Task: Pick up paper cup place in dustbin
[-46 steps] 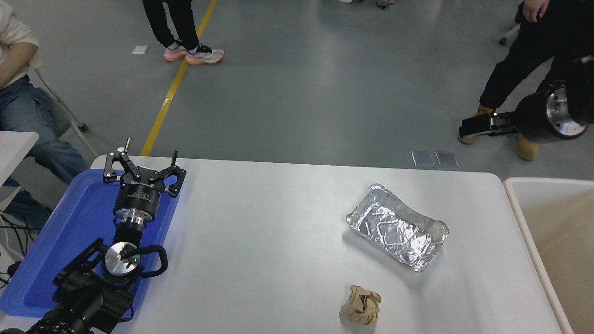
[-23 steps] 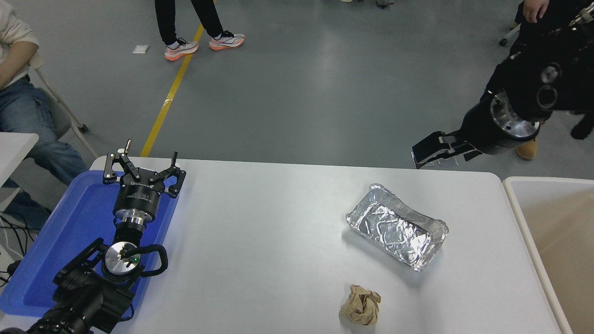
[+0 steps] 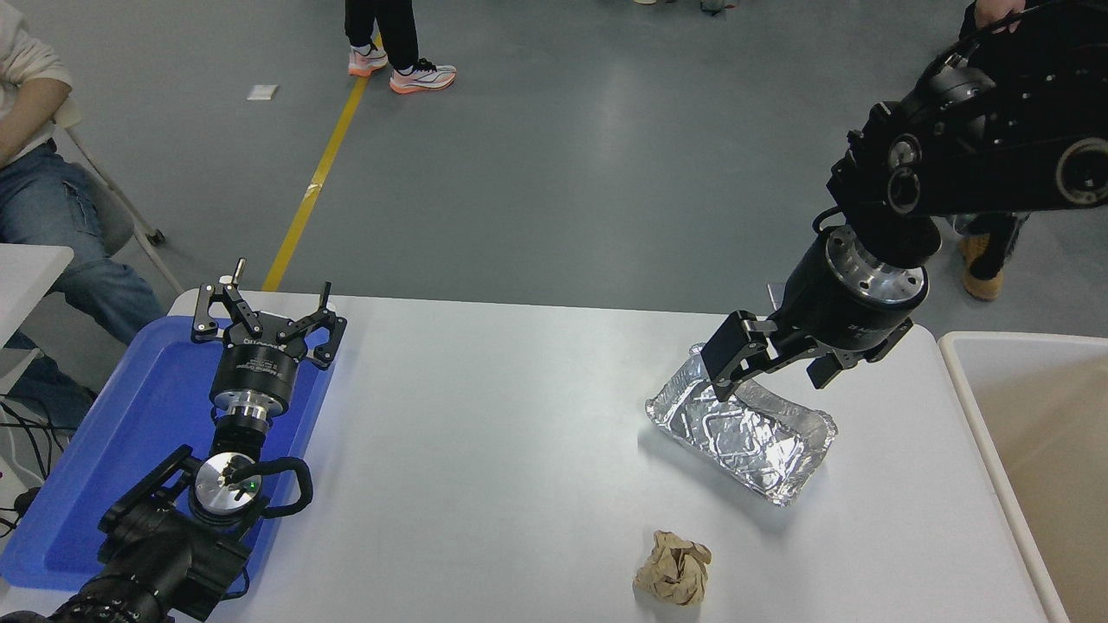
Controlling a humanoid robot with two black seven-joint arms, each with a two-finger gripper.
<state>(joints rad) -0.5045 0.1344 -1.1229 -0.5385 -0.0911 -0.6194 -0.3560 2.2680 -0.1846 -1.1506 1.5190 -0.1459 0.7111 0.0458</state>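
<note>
No paper cup shows anywhere in the head view; it is hidden or out of view. The dustbin (image 3: 1021, 339), with an off-white rim and beige inner walls, stands at the table's right edge, partly cut off by the picture. My right gripper (image 3: 770, 368) is open and empty. It hangs over the far end of a silver foil tray (image 3: 744, 433), left of the dustbin. My left gripper (image 3: 264, 303) is open and parked over a blue tray (image 3: 130, 415) at the lower left.
A crumpled brown paper ball (image 3: 673, 567) lies near the front edge of the white table (image 3: 485, 415). A seated person (image 3: 35, 173) is at the far left. A person's legs (image 3: 389, 43) stand on the floor beyond the table.
My right arm has swung in from the right edge, leftward and down, from over the floor to above the foil tray. The standing person's feet have shifted right.
</note>
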